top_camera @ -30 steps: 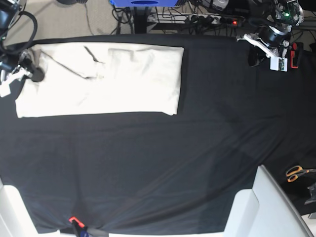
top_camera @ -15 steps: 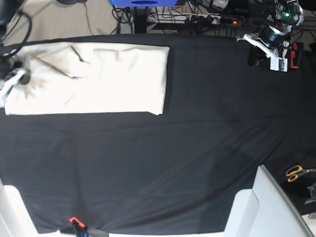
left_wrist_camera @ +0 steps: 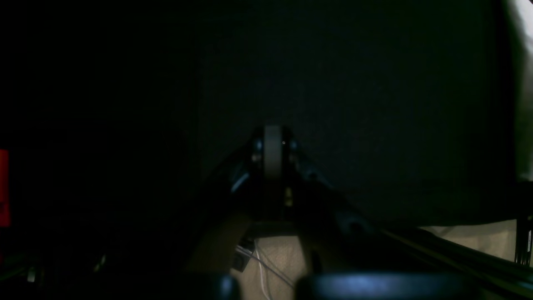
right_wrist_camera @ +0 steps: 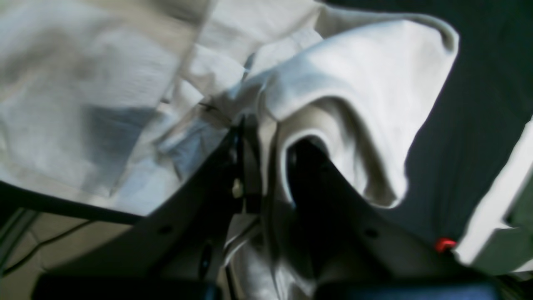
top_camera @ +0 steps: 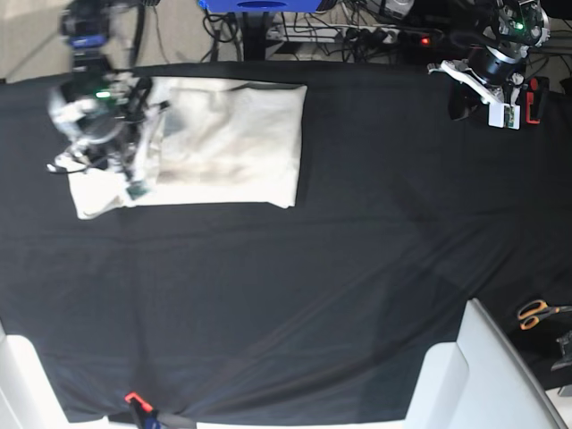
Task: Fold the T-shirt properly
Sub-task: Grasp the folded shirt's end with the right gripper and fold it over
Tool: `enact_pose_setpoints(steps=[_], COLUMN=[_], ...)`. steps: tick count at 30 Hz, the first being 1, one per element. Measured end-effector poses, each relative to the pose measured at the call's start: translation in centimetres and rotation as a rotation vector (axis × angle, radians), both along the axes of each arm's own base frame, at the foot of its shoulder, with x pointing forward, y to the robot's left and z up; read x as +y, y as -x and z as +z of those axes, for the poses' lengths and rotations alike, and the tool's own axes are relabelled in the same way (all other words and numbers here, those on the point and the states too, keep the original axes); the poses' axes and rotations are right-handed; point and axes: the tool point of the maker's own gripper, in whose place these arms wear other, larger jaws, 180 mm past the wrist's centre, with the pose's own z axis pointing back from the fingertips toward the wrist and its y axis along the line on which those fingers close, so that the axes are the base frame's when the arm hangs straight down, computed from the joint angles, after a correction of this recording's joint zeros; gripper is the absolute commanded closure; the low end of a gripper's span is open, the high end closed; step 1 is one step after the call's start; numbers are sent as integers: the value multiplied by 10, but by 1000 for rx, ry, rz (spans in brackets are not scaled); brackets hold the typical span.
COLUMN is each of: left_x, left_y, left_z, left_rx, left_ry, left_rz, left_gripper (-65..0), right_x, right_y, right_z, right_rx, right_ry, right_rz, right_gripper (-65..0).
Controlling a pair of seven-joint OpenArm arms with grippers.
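Observation:
The cream T-shirt (top_camera: 232,134) lies as a flat oblong at the back left of the black table cloth (top_camera: 340,268). My right gripper (top_camera: 121,156) is over its left end, blurred by motion. In the right wrist view this gripper (right_wrist_camera: 258,125) is shut on a raised fold of the T-shirt (right_wrist_camera: 358,75), which drapes over the fingers (right_wrist_camera: 250,150). My left gripper (top_camera: 460,105) is parked at the table's far right corner, away from the shirt. The left wrist view is very dark and shows that gripper (left_wrist_camera: 272,143) shut with nothing in it.
Orange-handled scissors (top_camera: 536,313) lie off the table's right side. White blocks stand at the front right (top_camera: 483,375) and front left (top_camera: 18,375) corners. A small red clip (top_camera: 134,398) sits at the front edge. Cables and a power strip (top_camera: 375,36) run behind the table.
My right arm has swung in from the left edge to above the shirt's left end, carrying that end rightward and up. The left arm has not moved.

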Motion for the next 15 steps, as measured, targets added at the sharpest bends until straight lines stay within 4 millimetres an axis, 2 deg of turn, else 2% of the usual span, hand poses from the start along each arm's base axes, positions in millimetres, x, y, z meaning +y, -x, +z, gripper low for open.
enact_pose_setpoints(steps=[3, 8, 11, 15], left_x=[0, 0, 0, 0], left_y=[0, 0, 0, 0], left_z=[0, 0, 0, 0], left_rx=[0, 0, -1, -1], left_ry=[0, 0, 0, 0], left_rz=[0, 0, 0, 0], left_gripper=[0, 0, 0, 0], right_x=[16, 52, 66, 105], right_y=[0, 0, 6, 6], right_z=[2, 4, 5, 10], right_rx=[7, -2, -8, -37], right_ry=[58, 45, 47, -9], right_rz=[38, 141, 113, 179], right_gripper=[-5, -3, -3, -3])
